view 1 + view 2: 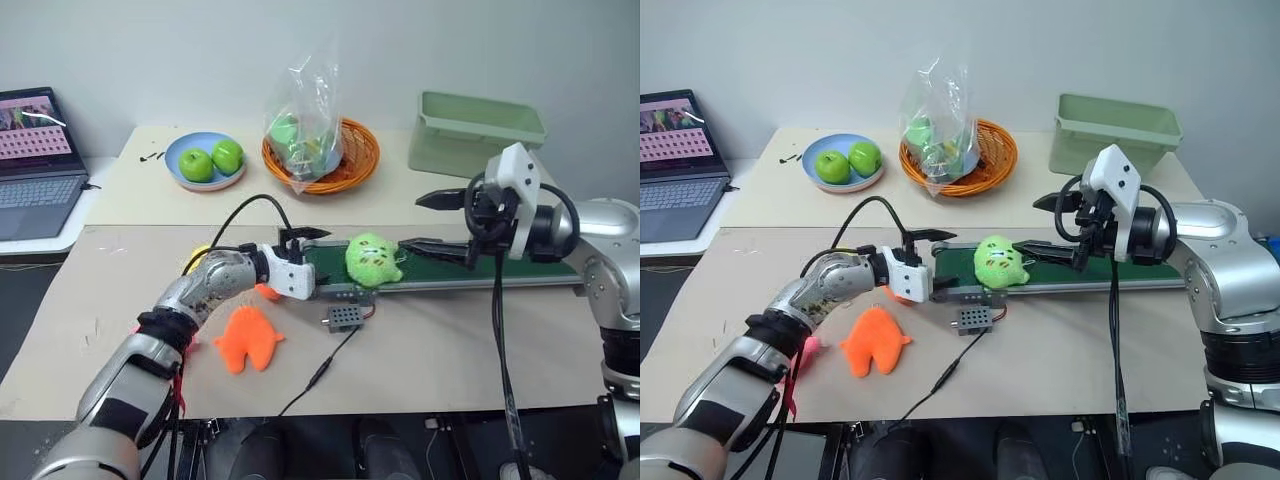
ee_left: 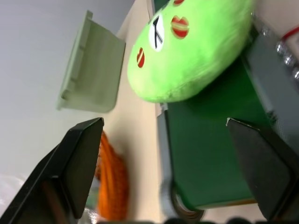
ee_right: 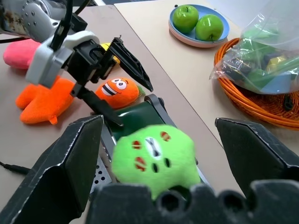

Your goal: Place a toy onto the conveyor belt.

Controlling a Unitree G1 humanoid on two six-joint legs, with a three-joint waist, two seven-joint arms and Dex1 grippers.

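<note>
The toy is sitting on the conveyor belt, near its left end. The left gripper is hovering just left of it, the right gripper just right — both apart from it. A small box is lying in front of the belt, with two plush toys to its left. Behind the belt, from left to right, are standing a plate of apples, a basket holding a bag, and a bin; a laptop is sitting far left.
</note>
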